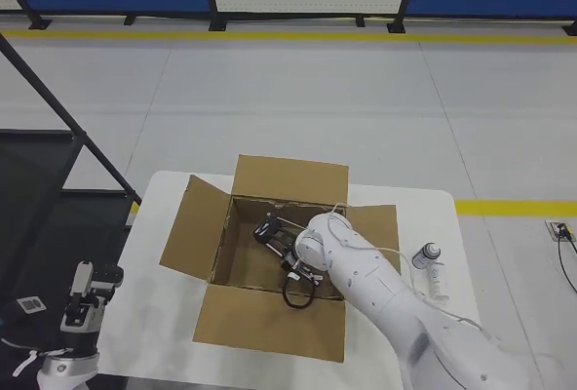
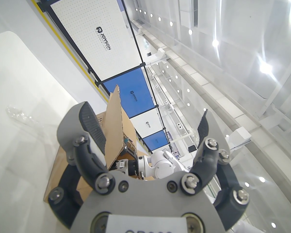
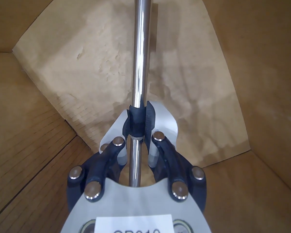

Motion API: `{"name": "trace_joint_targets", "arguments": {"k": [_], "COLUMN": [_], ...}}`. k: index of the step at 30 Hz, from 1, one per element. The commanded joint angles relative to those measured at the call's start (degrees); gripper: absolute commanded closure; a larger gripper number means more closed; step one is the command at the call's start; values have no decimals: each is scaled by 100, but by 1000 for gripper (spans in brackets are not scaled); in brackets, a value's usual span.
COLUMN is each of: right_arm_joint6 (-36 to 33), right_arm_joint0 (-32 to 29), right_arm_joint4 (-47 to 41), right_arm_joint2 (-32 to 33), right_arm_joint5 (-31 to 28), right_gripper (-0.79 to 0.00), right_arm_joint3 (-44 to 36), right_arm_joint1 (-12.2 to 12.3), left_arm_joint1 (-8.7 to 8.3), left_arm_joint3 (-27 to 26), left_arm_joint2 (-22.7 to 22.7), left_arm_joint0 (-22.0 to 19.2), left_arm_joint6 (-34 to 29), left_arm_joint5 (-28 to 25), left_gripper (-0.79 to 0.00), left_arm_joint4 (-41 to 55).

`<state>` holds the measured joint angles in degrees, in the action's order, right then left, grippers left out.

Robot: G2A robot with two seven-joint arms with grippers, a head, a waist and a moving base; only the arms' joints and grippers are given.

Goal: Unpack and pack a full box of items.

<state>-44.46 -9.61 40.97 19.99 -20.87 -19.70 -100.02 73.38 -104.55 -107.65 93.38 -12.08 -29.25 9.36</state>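
Polished round steel tube (image 3: 141, 56), clamped in the right tool (image 3: 138, 122) and projecting ahead of it inside the open brown cardboard box (image 3: 38, 146), may slip or strike the box floor because the grip is narrow; the left tool (image 2: 145, 127) stands spread apart, empty.

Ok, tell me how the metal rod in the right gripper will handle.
Probably stiff: the rod runs straight out of the right gripper. Its mirror-polished surface may slip. Round, so it would likely roll on the box floor.
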Motion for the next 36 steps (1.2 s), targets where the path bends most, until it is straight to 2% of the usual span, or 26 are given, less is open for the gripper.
{"name": "trace_joint_targets", "arguments": {"k": [1, 10, 21, 29, 32, 36], "right_arm_joint6": [16, 275, 684, 668, 628, 460], "right_arm_joint0": [12, 74, 66, -23, -124, -357], "right_arm_joint4": [17, 215, 642, 977, 1146, 1375], "right_arm_joint2": [3, 14, 59, 270, 428, 764], "right_arm_joint5": [-51, -185, -24, 246, 384, 576], "right_gripper": [-320, -326, -357, -385, -468, -486], "right_arm_joint3": [99, 298, -178, -1124, -1669, -2567], "right_arm_joint1": [-49, -188, -134, 151, 335, 647], "left_arm_joint1": [-1, -12, -17, -27, -33, -39], "left_arm_joint3": [-3, 46, 91, 116, 134, 156], "left_arm_joint2": [-2, -44, 65, 83, 58, 30], "left_arm_joint0": [-16, -129, -251, -321, -336, -335], "left_arm_joint6": [18, 53, 19, -28, -45, -67], "left_arm_joint5": [8, 93, 153, 168, 163, 162], "left_gripper": [-785, -785, -785, -785, -785, -785], "left_arm_joint4": [-31, -79, -176, -173, -144, -112]}}
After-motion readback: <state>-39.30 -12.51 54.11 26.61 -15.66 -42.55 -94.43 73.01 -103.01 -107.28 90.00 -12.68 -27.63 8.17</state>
